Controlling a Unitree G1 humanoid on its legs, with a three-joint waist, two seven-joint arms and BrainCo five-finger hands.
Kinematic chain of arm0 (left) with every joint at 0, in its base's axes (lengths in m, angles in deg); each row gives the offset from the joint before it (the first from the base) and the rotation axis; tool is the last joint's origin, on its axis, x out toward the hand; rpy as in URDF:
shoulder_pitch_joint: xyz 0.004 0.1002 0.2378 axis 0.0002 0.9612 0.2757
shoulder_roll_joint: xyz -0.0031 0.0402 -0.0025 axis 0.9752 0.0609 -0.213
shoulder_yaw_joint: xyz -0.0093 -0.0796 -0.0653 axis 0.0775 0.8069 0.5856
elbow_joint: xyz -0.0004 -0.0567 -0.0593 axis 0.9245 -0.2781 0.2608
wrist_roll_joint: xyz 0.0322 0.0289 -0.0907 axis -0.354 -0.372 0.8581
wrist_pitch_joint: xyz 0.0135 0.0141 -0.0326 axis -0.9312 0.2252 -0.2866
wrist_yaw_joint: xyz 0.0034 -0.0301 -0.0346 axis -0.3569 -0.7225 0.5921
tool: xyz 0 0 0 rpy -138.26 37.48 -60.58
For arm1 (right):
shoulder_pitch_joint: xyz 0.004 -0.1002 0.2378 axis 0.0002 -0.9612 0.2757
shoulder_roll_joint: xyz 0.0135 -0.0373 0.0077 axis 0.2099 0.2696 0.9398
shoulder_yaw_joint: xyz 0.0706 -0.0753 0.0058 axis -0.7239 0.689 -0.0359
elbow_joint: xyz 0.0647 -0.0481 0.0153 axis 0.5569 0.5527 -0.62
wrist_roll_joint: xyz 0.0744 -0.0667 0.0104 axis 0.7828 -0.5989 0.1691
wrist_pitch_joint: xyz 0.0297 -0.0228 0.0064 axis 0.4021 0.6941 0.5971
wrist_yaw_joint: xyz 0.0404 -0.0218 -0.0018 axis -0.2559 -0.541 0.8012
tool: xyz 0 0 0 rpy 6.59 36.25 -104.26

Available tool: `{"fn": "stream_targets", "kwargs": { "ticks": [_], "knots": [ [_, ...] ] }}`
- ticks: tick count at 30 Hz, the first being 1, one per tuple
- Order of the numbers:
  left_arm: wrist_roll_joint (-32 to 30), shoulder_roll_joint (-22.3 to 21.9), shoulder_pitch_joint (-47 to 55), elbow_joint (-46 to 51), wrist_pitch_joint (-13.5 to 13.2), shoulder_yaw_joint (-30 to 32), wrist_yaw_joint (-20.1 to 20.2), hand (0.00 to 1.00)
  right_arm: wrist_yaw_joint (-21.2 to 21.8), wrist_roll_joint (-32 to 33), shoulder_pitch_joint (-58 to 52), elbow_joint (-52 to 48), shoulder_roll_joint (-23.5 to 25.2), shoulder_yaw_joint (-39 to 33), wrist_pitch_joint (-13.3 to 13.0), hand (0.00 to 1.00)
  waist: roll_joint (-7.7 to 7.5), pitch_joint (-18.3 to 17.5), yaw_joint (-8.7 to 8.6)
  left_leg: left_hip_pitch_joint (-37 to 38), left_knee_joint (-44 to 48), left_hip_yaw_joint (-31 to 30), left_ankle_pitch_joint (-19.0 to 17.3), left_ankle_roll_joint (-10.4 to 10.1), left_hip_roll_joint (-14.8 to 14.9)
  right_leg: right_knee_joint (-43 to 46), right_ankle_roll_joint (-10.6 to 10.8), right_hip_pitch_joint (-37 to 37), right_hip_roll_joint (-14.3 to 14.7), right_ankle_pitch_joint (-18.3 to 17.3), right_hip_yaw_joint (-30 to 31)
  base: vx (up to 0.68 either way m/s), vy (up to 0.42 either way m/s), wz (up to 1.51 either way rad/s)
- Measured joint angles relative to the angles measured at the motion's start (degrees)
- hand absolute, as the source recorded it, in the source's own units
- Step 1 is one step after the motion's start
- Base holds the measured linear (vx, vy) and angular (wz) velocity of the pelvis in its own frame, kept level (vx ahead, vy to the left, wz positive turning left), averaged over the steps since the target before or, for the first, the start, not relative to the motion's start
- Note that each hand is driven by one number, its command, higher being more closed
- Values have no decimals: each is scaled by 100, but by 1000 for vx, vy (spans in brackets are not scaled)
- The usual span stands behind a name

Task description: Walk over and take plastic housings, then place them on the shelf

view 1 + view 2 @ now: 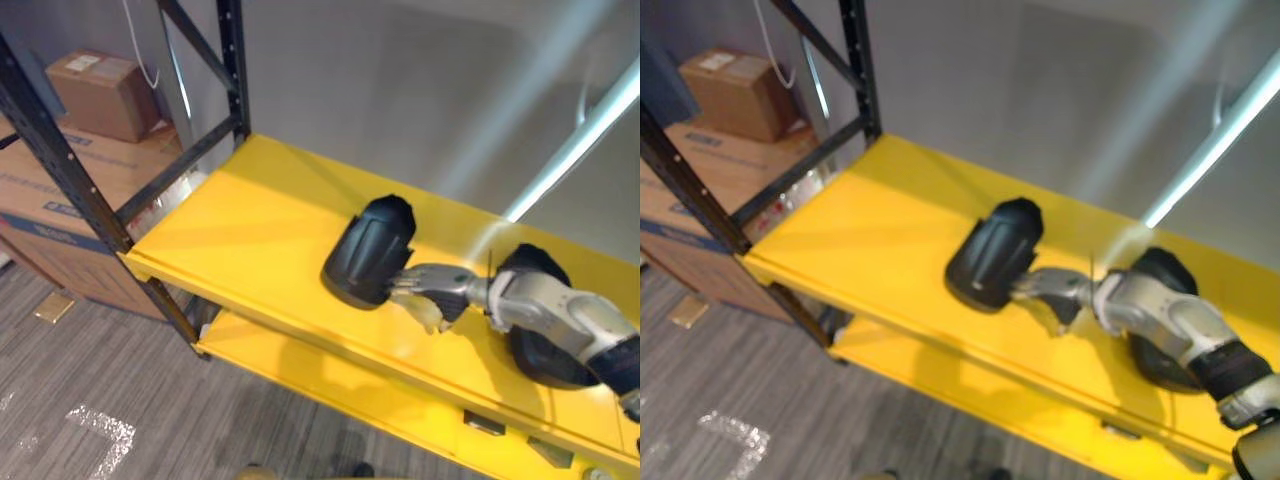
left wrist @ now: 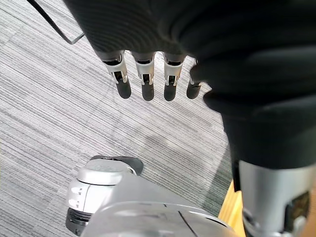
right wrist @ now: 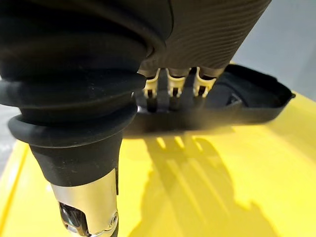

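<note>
Right robot hand [image 1: 432,288]: fingers stretched out, thumb apart, tips touching the rim of the black plastic housing [image 1: 368,250], which lies on the yellow shelf [image 1: 240,230] just ahead. Second housing [image 1: 545,362] sits behind the wrist. Left robot hand [image 2: 148,84] hangs relaxed. Suggest pulling straight back so the rim isn't dragged.

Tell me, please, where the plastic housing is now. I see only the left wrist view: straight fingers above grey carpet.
Observer: One black plastic housing lies on the upper level of the yellow shelf.
Operator: Does the right hand hold it?
Observer: No grip. The right hand reaches it with straight fingers, their tips against its rim.
Operator: Is anything else on that level?
Observer: Yes, a second black housing lies beside the first one, partly hidden behind the right forearm.
</note>
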Motion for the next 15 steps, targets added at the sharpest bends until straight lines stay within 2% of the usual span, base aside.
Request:
{"fn": "stream_targets", "kwargs": {
  "ticks": [9, 15],
  "knots": [
    [-1, 65, 0, 26, -13, -47, -5, 0, -103, -228, -11, 125, 27, 0, -1, 0, -88, 101, 11, 1, 6, -3, 1, 2, -28, 0, 6, 5, -28, 4, -3, -11, 7, 0],
    [-1, 65, 1, 30, -13, -48, -5, 0, -131, -243, -103, 125, 26, -17, -3, 0, -88, 102, 6, 3, 2, 13, 0, 2, -28, 0, 7, -3, -29, 5, 9, 0, 0, 0]
  ]
}}
